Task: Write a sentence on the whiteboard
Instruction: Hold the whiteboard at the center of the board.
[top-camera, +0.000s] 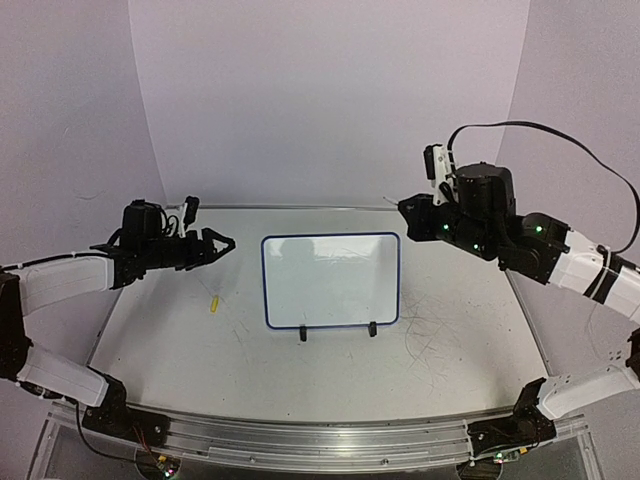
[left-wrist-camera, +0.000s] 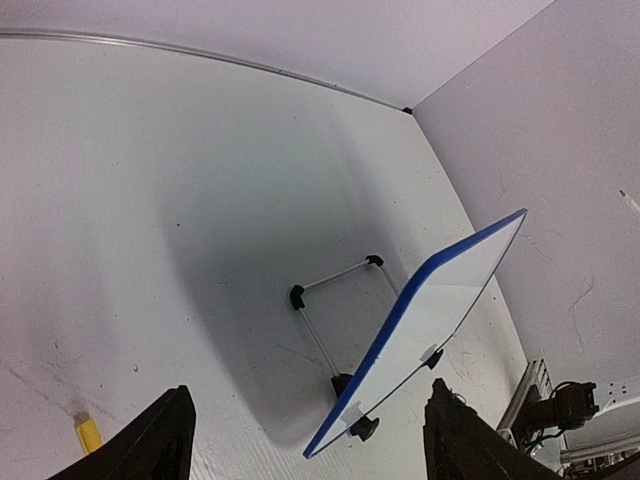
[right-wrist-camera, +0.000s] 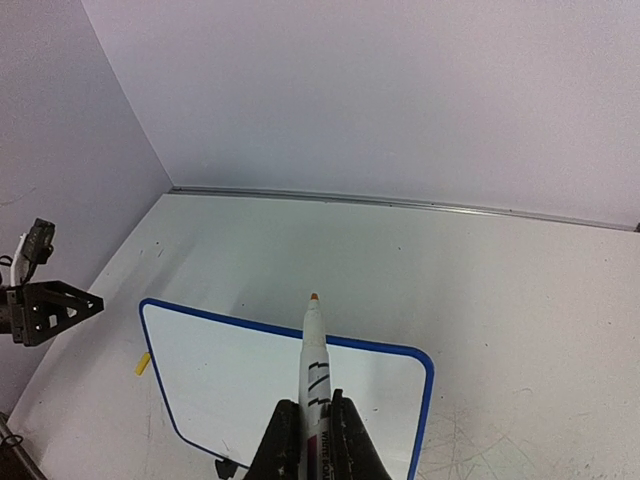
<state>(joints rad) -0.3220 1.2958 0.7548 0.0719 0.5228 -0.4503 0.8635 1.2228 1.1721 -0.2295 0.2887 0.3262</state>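
Observation:
The whiteboard (top-camera: 330, 280) stands tilted on its two black feet in the middle of the table, with a thin blue frame. Its face (right-wrist-camera: 240, 385) looks blank, and no sentence is in view on it. My right gripper (right-wrist-camera: 315, 402) is shut on a white marker (right-wrist-camera: 314, 345), whose orange tip points over the board's top edge. That gripper (top-camera: 410, 212) hovers above and in front of the board's upper right corner. My left gripper (top-camera: 226, 243) hangs open and empty to the left of the board (left-wrist-camera: 440, 300). Its dark fingers (left-wrist-camera: 165, 430) are spread wide.
A small yellow cap (top-camera: 213, 303) lies on the tabletop left of the board, also visible as the cap (left-wrist-camera: 88, 433) near my left finger. The board's wire stand (left-wrist-camera: 330, 300) reaches out behind it. A metal rail (top-camera: 300, 207) edges the table at the back wall.

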